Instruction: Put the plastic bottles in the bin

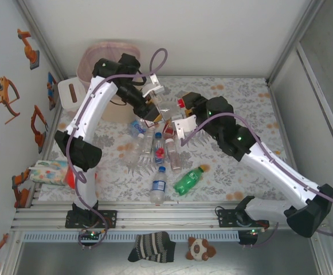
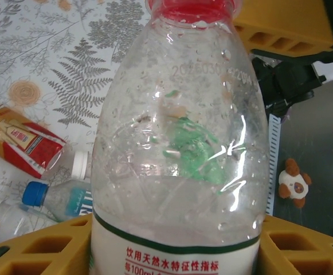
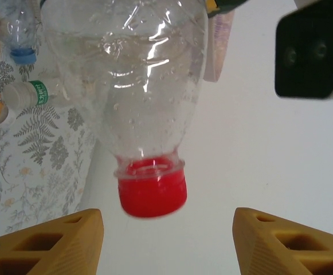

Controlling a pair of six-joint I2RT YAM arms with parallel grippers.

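**Held bottle** (image 1: pixel 167 109): clear, with a white label and a red cap (image 1: pixel 181 102). It is lifted off the desk (image 1: pixel 241 97) above the far middle, cap end pointing right.

**Left tool** (image 1: pixel 155 112): clamped on the labelled body of the held bottle. In the left wrist view its yellow fingers (image 2: pixel 40 246) press in from both sides.

**Right tool** (image 1: pixel 184 113): jaws spread wide. In the right wrist view the red cap hangs between and just above the fingers (image 3: pixel 57 240), touching neither.

**Loose bottles** (image 1: pixel 175 159): a cluster lying flat at the desk's centre, beneath and just nearer than the two tools. They are mostly clear, with blue or white caps.

**Green bottle** (image 1: pixel 188 180): lies toward the near edge, beside a blue-capped bottle (image 1: pixel 159 186).

**Bin** (image 1: pixel 89 60): beige with a pink liner, at the far left corner. It is well apart from the held bottle, and the left arm's upper links cross in front of it.

**Tissue box** (image 1: pixel 71 93): white, just beside the bin on the left edge.

**Open room:** patterned cloth lies open along the far edge and in the far right corner. The right arm spans the right side.
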